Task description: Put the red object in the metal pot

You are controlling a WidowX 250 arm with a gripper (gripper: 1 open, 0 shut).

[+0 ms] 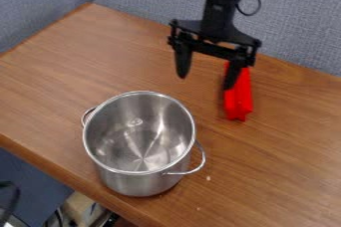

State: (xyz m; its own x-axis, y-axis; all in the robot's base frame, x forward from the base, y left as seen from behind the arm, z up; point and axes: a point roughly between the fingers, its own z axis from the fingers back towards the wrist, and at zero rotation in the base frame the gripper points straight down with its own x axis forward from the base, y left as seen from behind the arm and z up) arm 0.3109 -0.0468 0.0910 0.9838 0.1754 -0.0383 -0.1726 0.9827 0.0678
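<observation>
The red object (237, 98) is a long ridged red block lying on the wooden table (80, 62) at the right, its far end partly hidden behind a gripper finger. My gripper (209, 73) hangs pointing down just left of and over the block's far end, open, with nothing between its black fingers (184, 60). The metal pot (140, 141) stands upright and empty at the front centre, well apart from the block and the gripper.
The table's front edge runs diagonally just below the pot, with a drop to the floor beyond it. A grey wall stands behind the table at the back left.
</observation>
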